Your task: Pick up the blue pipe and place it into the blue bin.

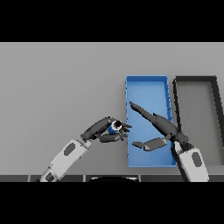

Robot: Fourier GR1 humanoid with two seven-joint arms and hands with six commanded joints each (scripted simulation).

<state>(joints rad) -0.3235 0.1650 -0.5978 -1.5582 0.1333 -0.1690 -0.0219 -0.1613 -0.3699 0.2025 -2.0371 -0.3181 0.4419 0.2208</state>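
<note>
We've got the blue pipe clamped in our left hand, fingers & thumb curled round it; only a small blue patch w/ a pale spot shows between them, so we can't tell its long axis. The landmark for everything is the blue bin. The pipe sits just outside the bin's left wall, abt level w/ the bin's lower half, fingertips touching or nearly over that wall — can't tell which. Whether it's lifted clear of the grey table isn't visible from this angle.

The relation that counts: the bin interior lies directly to the right of the held pipe, a short crossing over the left wall. Left hand is the one carrying, but the right is coming in to take the pipe over and finish. Our right hand hangs over the bin's interior, fingers straight & spread, thumb apart, holding nothing.

A dark bin stands just beside the blue bin's right wall. Left of the blue bin the table is plain grey. We reckon pick is done, placing remains.
</note>
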